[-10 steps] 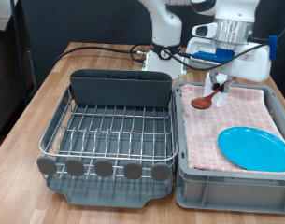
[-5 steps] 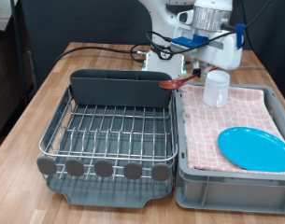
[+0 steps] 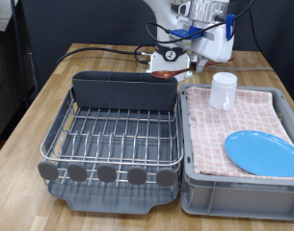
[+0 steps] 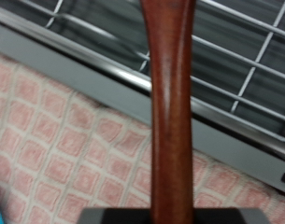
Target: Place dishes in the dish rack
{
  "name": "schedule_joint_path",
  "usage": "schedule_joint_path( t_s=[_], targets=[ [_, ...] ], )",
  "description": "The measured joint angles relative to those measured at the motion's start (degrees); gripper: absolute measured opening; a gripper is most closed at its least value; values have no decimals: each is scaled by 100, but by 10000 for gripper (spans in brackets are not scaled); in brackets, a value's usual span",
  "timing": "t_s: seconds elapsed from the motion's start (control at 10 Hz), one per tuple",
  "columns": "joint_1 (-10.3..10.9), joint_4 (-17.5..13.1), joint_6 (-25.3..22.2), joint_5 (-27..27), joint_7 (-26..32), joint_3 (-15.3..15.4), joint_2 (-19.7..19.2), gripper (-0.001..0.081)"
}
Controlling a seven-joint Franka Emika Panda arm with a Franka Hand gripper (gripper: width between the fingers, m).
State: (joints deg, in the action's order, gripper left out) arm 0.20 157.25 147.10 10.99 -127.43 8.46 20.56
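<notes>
My gripper point(image 3: 197, 55) is shut on the reddish-brown wooden spoon point(image 3: 166, 72) and holds it in the air above the tall grey back compartment of the dish rack point(image 3: 113, 135). The spoon's bowl hangs toward the exterior view's left. In the wrist view the spoon's handle point(image 4: 172, 112) runs straight up and down the picture, over pink cloth and the rack's wires point(image 4: 245, 65). The white cup point(image 3: 224, 89) stands upside down and the light-blue plate point(image 3: 262, 151) lies flat, both in the grey bin point(image 3: 233, 192). The rack's wire grid holds no dishes.
The grey bin lined with pink checkered cloth point(image 3: 209, 135) stands right beside the rack, on the exterior view's right. Black cables point(image 3: 108, 50) run over the wooden table point(image 3: 31, 106) behind the rack. The robot's base point(image 3: 171, 38) stands at the back.
The gripper has lifted the spoon off the pink cloth and carried it up and to the exterior view's left, from beside the cup to above the rack's back compartment. Cup and plate have not moved.
</notes>
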Motion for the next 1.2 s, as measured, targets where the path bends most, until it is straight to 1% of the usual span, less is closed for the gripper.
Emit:
schedule_joint_path(
  t_s=[0.2,0.5,0.6,0.7,0.9,1.2],
  targets=[
    [-20,135,-359,-15,-251,-83,295,88],
    [-17,303,-1221,-107,-333,-227,968,88],
    [-12,364,-1356,-184,-333,-305,1154,88],
    [7,437,-1389,-306,-320,-416,1303,88],
    [125,582,-1407,-836,-97,-841,1494,88],
    [293,785,-1422,-1523,668,-1657,1603,88]
  ],
)
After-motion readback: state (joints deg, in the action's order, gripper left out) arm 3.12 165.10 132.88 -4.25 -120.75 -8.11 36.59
